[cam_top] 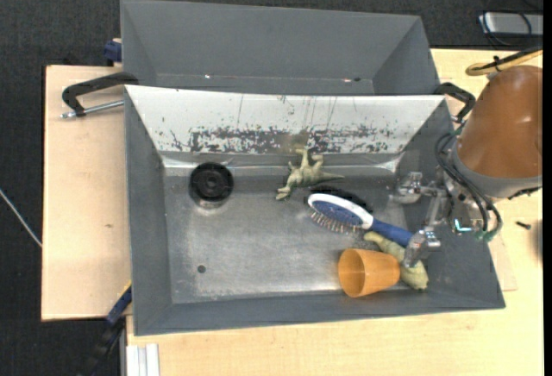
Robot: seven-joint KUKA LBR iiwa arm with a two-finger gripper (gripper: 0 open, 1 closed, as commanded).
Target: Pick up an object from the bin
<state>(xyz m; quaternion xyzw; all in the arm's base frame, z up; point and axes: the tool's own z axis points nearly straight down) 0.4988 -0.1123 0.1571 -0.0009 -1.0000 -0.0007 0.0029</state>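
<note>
My gripper (419, 214) hangs at the bin's right side, open, with one metal finger toward the back and the other toward the front. Nothing lies between the fingers. The front fingertip (427, 240) is right beside the blue handle end of a white-and-blue hairbrush (345, 215), which lies slanted across the bin floor. An orange cup (366, 272) lies on its side near the front wall, just left of and below that fingertip. A small yellow-green lump (416, 275) sits against the cup's right side, under the front finger.
A tan toy dinosaur (302, 173) stands at the back wall's foot. A black round lid-like thing (210, 181) lies at the back left. The arm's orange cover and cables hang over the right rim.
</note>
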